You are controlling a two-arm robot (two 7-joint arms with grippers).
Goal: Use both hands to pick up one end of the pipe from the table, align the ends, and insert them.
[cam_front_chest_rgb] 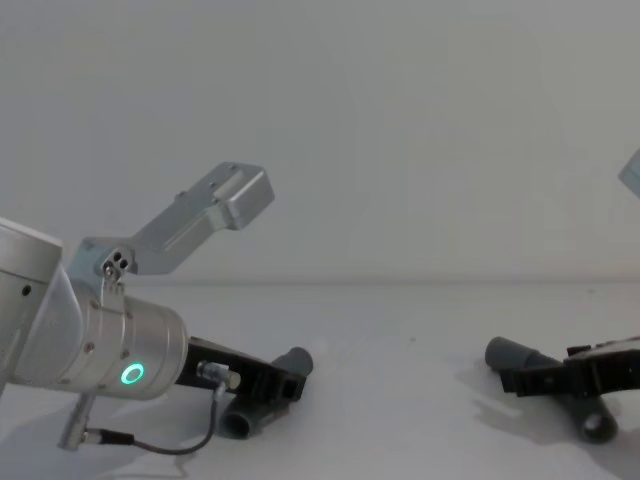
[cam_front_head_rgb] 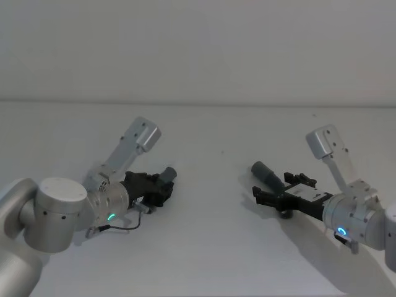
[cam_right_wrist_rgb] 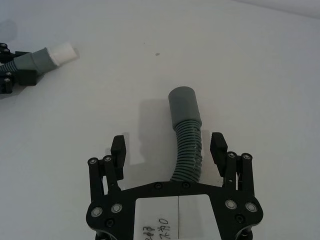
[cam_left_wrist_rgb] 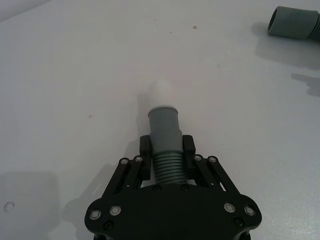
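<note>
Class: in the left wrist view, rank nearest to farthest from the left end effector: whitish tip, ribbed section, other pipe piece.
1. Ribbed section, clamped in the left end effector.
2. Whitish tip, held piece's far end.
3. Other pipe piece, far off, at the right end effector.

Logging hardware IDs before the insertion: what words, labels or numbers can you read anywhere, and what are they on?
"207", as best it reads: handwritten sideways on the white label on the body of the right gripper.
A second handwritten line beside it: scrawled and cut by the picture's edge, unreadable.
No text on the left gripper, the pipe piece it holds, the other pipe piece or the table.
</note>
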